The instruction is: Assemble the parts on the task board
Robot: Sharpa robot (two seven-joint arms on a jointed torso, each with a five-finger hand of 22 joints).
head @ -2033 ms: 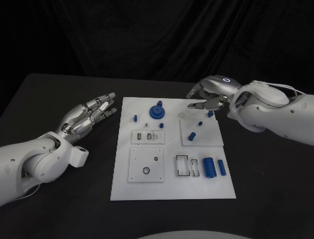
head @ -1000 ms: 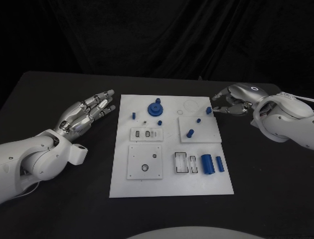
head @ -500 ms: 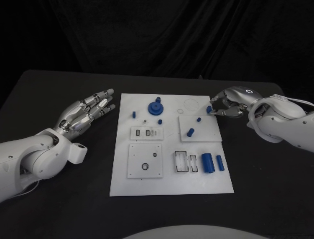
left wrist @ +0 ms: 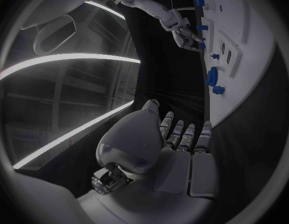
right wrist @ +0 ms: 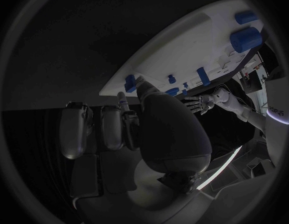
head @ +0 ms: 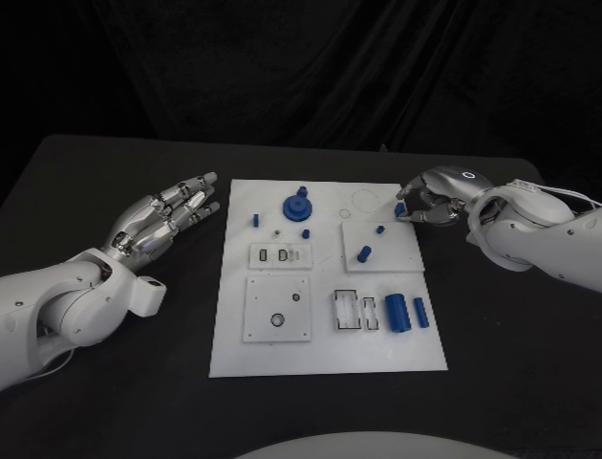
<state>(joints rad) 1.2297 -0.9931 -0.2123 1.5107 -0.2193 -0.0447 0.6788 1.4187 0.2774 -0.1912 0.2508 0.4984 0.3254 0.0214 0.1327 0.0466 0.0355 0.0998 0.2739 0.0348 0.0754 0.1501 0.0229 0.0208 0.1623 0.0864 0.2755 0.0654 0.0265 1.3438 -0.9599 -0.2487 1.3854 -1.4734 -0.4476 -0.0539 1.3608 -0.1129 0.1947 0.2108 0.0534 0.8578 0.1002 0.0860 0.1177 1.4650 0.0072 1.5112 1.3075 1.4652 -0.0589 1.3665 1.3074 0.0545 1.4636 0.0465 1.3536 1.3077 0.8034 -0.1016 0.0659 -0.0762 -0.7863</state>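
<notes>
Although no lettering can be read on anything in view but the robot's arm, shapes and finishes are plainly seen: a matt black table (head: 108, 172) is covered in the middle by the task board (head: 326, 354), a flat white rectangular plate with several raised square and oblong panels set into it. Beside the board's far-left corner the left hand (head: 163, 218) is laid out flat, silver and segmented, its fingers straight and apart with nothing held. At the board's far right corner the right hand (head: 432, 203) is seen, metallic with a rounded glossy back; its fingers are curled in at a small blue part (head: 401, 210), which is not yet pinched at the board's edge, a pose also suggested in the right wrist view, where a blue piece sits at the fingertips. Of the other parts, a round blue knobbed piece (head: 298, 209) stands near the far middle, two smooth blue cylinders (head: 399, 314) lie side by side at the near right, and small blue pegs (head: 365, 254) are dotted over the upper right panel.
</notes>
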